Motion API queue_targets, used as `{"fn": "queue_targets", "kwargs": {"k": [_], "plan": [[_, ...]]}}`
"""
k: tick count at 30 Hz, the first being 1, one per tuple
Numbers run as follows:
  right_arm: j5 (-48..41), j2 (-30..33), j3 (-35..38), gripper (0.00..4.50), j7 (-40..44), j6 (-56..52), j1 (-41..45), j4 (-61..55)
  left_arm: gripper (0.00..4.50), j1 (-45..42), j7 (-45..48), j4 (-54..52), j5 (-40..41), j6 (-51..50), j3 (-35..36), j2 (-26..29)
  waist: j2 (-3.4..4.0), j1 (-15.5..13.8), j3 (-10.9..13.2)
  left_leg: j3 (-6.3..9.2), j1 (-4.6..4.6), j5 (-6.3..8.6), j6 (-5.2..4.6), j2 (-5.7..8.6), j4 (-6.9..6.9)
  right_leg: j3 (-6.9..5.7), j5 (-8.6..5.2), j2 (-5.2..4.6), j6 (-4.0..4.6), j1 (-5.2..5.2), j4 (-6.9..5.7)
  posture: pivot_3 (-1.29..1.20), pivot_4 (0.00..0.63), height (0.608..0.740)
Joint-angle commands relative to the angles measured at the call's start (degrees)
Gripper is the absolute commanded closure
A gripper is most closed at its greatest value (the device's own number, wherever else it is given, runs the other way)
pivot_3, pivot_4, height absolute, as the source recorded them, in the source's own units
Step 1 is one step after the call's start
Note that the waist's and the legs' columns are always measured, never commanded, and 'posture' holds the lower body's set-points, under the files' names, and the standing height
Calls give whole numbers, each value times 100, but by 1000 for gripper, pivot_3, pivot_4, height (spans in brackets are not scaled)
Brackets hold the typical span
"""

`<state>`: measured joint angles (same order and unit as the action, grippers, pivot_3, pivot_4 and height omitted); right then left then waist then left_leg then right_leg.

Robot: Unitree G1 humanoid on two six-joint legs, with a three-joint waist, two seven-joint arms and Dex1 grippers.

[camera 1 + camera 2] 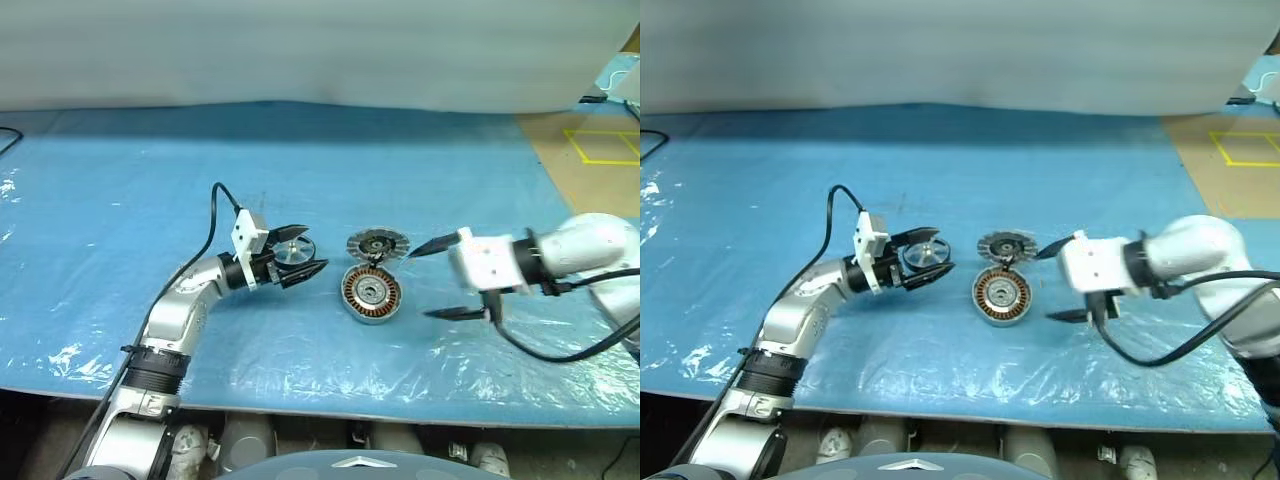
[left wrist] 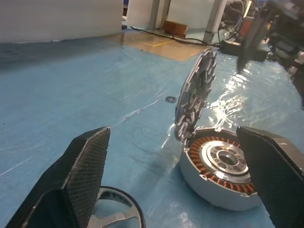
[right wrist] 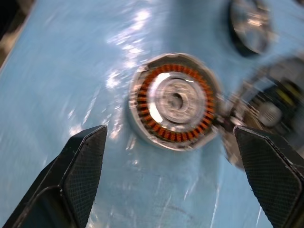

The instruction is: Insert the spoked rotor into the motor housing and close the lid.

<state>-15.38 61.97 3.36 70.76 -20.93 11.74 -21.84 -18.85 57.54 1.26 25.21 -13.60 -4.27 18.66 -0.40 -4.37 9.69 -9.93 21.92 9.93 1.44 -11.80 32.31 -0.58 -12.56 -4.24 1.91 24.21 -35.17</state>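
The motor housing [image 1: 372, 293], a round disc with copper windings, lies open on the blue sheet at mid-table. The lid [image 1: 378, 243], silver and ribbed, stands tilted up at the housing's far edge. The spoked rotor [image 1: 293, 252] lies on the sheet left of the housing. My left gripper [image 1: 303, 252] points level toward the housing and is open, its fingers [image 2: 90, 156] well above the rotor [image 2: 116, 209]. My right gripper [image 1: 438, 280] hovers just right of the housing, open and empty, looking down on the housing [image 3: 175, 99].
The blue plastic-covered sheet [image 1: 120, 200] spans the table, with its front edge near me. A small ring [image 2: 171, 99] lies on the sheet beyond the lid. Brown floor with yellow tape marks [image 1: 605, 145] is at the back right. A black cable [image 1: 213, 215] loops above my left wrist.
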Motion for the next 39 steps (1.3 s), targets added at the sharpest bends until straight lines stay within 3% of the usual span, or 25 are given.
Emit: {"fn": "queue_targets", "kwargs": {"k": [1,9,16,30,39], "plan": [[27,-278,872,28,-812,-519,-875,-336,0,34,144,-348,136,-127,-6,154,1,-12,-1,0,0,0,0,0,-4,-1,0,0,0,0,6,0,150,740],[758,-2171,916,28,-3248,-300,-1329,597,0,-313,476,-205,126,-68,-158,174,10,18,-2,-3,4,1,4,3,-16,-5,1,-2,-3,0,29,0,150,740],[879,-3093,753,28,-4151,-118,-1202,1032,0,-508,831,93,-78,157,-322,255,21,42,-3,-5,3,-1,7,3,-26,-4,1,0,-4,2,32,0,150,740],[1340,-3566,112,28,-4671,673,-55,2763,0,-744,849,142,-167,291,-451,34,23,44,-3,-6,0,-13,28,5,-19,-4,3,-1,-4,-3,24,0,150,740],[1331,-3469,94,28,-4578,736,-117,3044,0,-1127,554,-287,-641,-11,-781,210,23,36,-3,-6,-13,-13,27,3,-16,-4,3,-1,-4,-18,23,0,150,740]]}}
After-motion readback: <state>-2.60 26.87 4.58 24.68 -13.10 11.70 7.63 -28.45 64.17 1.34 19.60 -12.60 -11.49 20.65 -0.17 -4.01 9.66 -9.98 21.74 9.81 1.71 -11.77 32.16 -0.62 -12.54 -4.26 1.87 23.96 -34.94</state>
